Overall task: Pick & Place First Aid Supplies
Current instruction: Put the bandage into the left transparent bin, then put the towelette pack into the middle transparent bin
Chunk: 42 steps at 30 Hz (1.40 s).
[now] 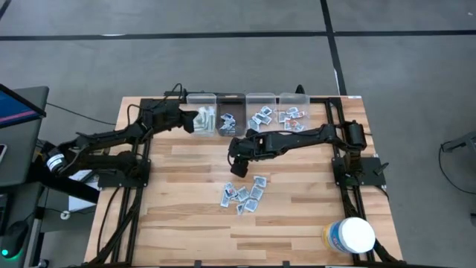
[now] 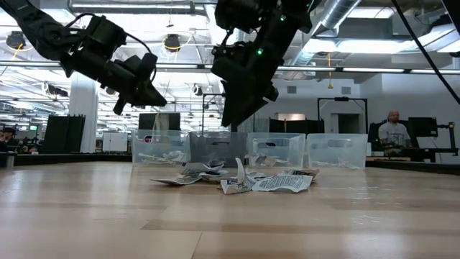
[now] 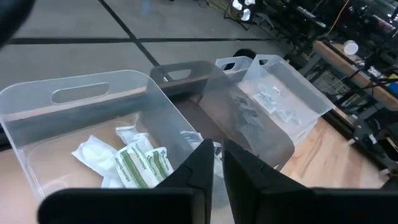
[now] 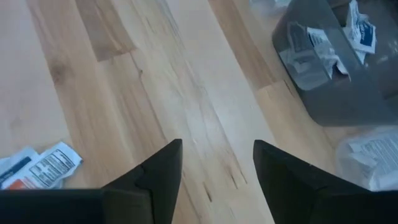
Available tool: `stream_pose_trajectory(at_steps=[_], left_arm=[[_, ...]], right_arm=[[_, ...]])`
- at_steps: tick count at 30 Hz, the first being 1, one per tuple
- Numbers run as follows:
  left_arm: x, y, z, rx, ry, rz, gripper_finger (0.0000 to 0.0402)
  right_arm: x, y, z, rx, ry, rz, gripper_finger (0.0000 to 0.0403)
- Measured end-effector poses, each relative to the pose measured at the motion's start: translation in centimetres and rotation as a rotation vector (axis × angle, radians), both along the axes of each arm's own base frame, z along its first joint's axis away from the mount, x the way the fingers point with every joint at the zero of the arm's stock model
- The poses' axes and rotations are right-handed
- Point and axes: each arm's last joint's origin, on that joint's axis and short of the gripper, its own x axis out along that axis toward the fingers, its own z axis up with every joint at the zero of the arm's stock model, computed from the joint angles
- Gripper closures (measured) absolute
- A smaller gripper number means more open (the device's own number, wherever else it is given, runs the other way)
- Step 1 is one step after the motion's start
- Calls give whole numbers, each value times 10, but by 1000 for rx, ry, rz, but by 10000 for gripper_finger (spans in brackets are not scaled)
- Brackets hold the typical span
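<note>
Right gripper (image 4: 217, 168) hovers over bare wood, jaws spread, empty. Small flat white paper packets (image 1: 244, 195) heaped mid-table nearby. Left gripper (image 3: 213, 168) above clear plastic bin (image 3: 81, 93), fingers nearly together, holding nothing. Risk: overlapping packets, right pinch lifts two or slips off.

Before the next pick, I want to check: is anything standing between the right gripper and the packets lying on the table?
Nothing visible does. The right gripper hangs open above bare wood, and the loose packets lie just beyond it on the table, with nothing between.
</note>
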Motion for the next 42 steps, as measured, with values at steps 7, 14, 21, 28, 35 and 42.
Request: stream_pose_trajectory(at_steps=[7, 14, 21, 28, 35, 42], left_arm=[[1, -1, 0, -18, -13, -67, 334], [3, -6, 0, -35, -28, -241, 321], [7, -19, 3, 1, -41, -503, 320], [11, -41, 11, 46, -79, -703, 320], [13, -58, 18, 89, -104, -793, 320], [15, -65, 18, 106, -104, -835, 320]], right_arm=[[1, -1, 0, -2, -11, -2, 216], [2, -2, 1, -4, -28, -1, 214], [1, 11, 1, -6, -12, 28, 218], [-6, 37, 5, -124, 3, 18, 223], [-35, 65, 31, -209, 42, -14, 233], [-102, 88, 51, -237, -111, -119, 251]])
